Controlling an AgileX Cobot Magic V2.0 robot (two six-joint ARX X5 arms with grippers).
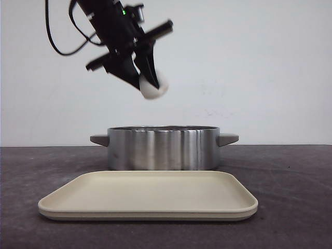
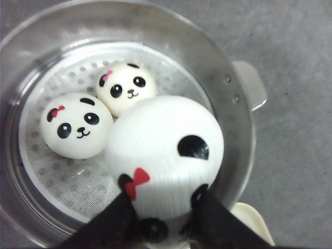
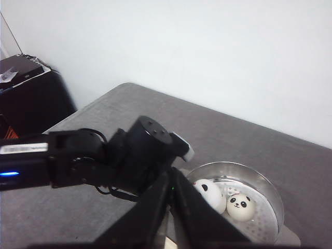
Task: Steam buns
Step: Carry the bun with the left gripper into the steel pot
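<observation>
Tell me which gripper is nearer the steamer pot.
Left. The left gripper hangs just above the steamer pot, holding a bun; the right gripper is farther away.

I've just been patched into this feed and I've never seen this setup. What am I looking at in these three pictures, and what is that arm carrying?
It is a two-armed table robot. The front view looks across the table; the other two come from cameras on each wrist.

On the grey table stands a steel steamer pot, with a beige tray in front of it that shows nothing on it.

The left gripper hangs above the pot, shut on a white panda-faced bun. Its wrist camera looks straight down past that bun: two more buns, bun A and bun B, already lie on the perforated insert inside the pot.

The right wrist view looks at the left arm and the pot from the side; the right gripper's own fingers show at the bottom.
</observation>
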